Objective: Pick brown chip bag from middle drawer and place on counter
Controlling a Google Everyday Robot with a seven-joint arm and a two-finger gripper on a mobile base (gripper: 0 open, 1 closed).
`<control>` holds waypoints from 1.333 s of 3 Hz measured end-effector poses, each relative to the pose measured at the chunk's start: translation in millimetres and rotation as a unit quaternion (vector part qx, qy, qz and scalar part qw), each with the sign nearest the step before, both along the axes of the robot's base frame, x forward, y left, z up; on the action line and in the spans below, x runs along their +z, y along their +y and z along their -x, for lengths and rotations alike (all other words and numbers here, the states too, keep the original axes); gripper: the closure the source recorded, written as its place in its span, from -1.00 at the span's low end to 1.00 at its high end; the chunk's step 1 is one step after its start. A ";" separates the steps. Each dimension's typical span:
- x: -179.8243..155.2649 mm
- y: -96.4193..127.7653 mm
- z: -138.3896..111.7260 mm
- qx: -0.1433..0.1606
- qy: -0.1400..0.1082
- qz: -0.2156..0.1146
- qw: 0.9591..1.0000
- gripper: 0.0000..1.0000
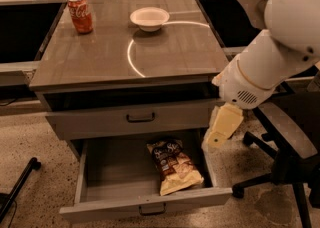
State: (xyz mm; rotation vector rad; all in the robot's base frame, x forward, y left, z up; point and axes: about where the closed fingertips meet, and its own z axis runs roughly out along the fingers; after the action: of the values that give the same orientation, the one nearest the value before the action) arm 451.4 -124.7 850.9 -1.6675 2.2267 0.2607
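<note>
The brown chip bag (174, 166) lies flat in the open middle drawer (145, 203), right of its centre, with its dark top toward the back and its pale bottom toward the front. My gripper (222, 124), a cream-coloured piece at the end of the white arm, hangs pointing down just outside the drawer's right side. It is above and to the right of the bag and does not touch it. The counter (100, 57) is the glossy grey-brown top above, with a reflected ring of light.
A red soda can (80, 14) stands at the counter's back left and a white bowl (149, 18) at the back centre. The upper drawer front (132, 117) is closed. An office chair (285, 137) stands to the right, and a dark leg (17, 187) lies on the floor at left.
</note>
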 end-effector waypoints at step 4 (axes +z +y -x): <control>-105.1 18.5 -9.7 -0.028 0.026 -0.065 0.997 -1.00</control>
State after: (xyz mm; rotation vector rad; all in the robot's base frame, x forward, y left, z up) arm 461.1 -106.2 745.8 -1.5439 2.2387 0.4307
